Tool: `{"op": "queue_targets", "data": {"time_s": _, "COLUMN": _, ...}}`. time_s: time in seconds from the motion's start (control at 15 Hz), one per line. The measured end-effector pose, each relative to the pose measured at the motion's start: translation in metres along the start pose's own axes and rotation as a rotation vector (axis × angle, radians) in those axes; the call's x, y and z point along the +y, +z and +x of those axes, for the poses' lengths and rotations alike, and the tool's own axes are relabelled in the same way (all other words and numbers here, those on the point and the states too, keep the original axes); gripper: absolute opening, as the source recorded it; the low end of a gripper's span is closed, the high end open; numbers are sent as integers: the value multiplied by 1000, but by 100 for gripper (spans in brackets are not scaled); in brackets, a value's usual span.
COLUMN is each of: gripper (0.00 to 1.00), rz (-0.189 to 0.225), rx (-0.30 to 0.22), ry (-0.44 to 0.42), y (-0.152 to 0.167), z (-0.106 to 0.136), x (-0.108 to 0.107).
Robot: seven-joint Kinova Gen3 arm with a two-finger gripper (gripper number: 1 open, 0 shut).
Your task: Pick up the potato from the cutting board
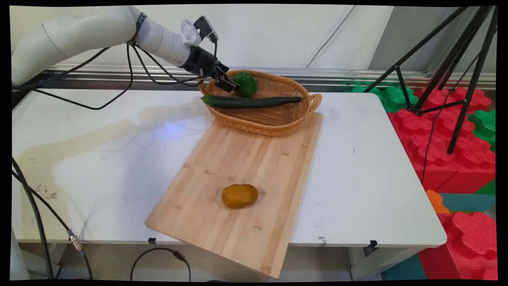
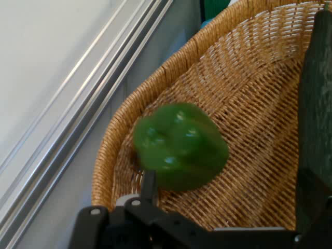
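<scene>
Gripper [image 1: 229,84] (fingers parted) beside green pepper [image 1: 245,84] in basket [image 1: 274,119] on white table [image 1: 365,167].

A robotics lab: a white table [image 1: 357,167] against a plain panelled wall [image 1: 278,31], a black tripod [image 1: 456,79] beside it, and red and green foam blocks [image 1: 448,139] on the floor.

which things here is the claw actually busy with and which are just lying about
In play:
claw, at the basket's left rim
green bell pepper, right beside the claw, inside the basket
wicker basket, holding the pepper

Lying about:
cucumber, lying across the basket
orange-brown potato-like lump, on the board
wooden cutting board
black tripod, right of the table
</scene>
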Motion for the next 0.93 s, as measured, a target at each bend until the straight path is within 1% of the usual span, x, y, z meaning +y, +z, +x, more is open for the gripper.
{"op": "queue_targets", "data": {"time_s": 0.33, "gripper": 100, "rz": -5, "rx": 19, "ry": 23, "y": -19, "z": 2, "x": 0}}
{"op": "queue_targets", "data": {"time_s": 0.53, "gripper": 100, "rz": -22, "rx": 35, "ry": 44, "y": -39, "z": 3, "x": 3}}
{"op": "queue_targets", "data": {"time_s": 0.73, "gripper": 100, "rz": -56, "rx": 52, "ry": 84, "y": -65, "z": 3, "x": 8}}
{"op": "queue_targets", "data": {"time_s": 0.93, "gripper": 100, "rz": -96, "rx": 62, "ry": 148, "y": -93, "z": 1, "x": 13}}
